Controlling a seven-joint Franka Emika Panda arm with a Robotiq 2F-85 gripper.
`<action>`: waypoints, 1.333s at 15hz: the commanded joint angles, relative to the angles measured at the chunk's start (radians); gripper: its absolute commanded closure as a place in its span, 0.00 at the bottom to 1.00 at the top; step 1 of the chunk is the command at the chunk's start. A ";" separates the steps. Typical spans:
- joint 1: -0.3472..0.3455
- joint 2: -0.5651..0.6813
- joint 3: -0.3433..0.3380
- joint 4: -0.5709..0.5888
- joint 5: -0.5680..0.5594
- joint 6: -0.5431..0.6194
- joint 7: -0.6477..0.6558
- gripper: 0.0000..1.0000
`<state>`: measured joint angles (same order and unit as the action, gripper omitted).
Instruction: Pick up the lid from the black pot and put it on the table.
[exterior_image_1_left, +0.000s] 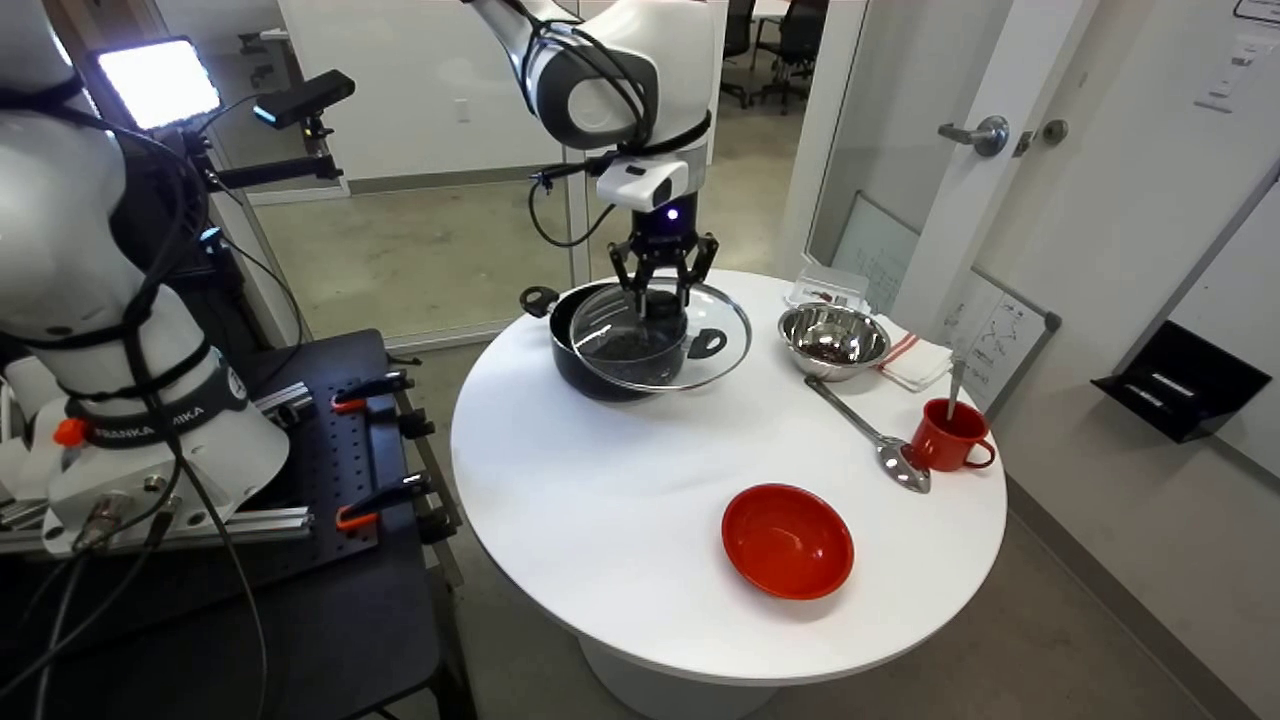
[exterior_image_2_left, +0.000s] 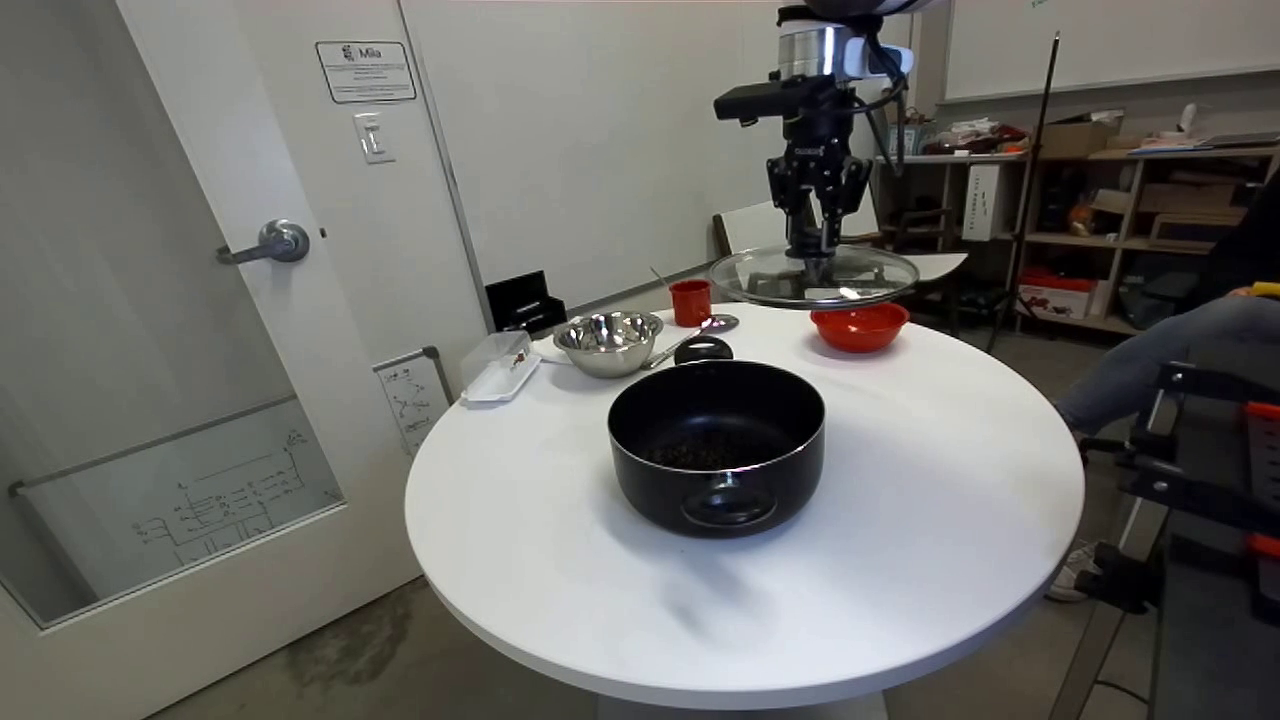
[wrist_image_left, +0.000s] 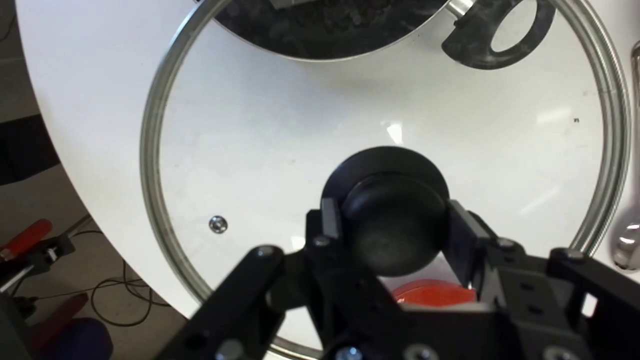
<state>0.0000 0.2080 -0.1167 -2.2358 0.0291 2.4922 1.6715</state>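
Note:
My gripper is shut on the dark knob of the lid, one finger on each side of it. The glass lid hangs level above the table, off to one side of the black pot. In an exterior view the pot stands uncovered, with small dark bits on its bottom. From another angle the lid overlaps the pot. In the wrist view, part of the pot and one handle show through the glass, near the top.
A red bowl sits on the table, partly below the lid in the wrist view. Farther along are a steel bowl, a long spoon, a red mug, a striped cloth and a clear plastic box.

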 joint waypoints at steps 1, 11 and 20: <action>-0.034 -0.032 -0.028 -0.032 0.042 0.005 0.035 0.74; -0.104 0.006 -0.103 -0.022 0.065 0.020 0.097 0.74; -0.050 0.050 -0.073 -0.033 0.032 0.025 0.174 0.74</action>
<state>-0.0772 0.2438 -0.1936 -2.2705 0.0737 2.5017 1.7908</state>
